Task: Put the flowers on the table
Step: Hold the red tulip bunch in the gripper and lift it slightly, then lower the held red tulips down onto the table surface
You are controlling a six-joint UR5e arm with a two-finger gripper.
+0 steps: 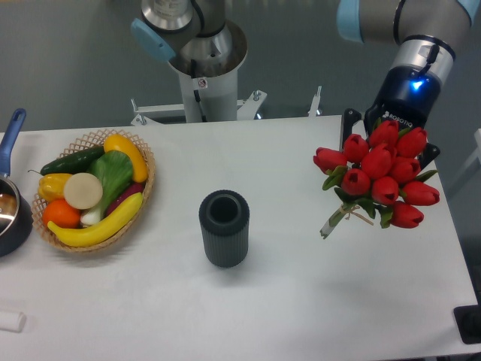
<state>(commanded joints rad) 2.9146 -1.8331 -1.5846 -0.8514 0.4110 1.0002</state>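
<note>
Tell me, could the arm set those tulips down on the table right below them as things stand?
Probably yes. The gripper holds the tulips over the right part of the table, and that patch looks bare. The dark cup and the basket stand well off to the left.

One fixed camera looks down across the table (301, 301) from its front.

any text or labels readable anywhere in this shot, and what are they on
"ROBOTIQ": white letters on the dark body of the claw, just above the flowers it carries.
A small sticker on the white robot pedestal shows red and black marks, too small to read.
Nothing readable on the dark ribbed vase, the basket, the pot or the table.
</note>
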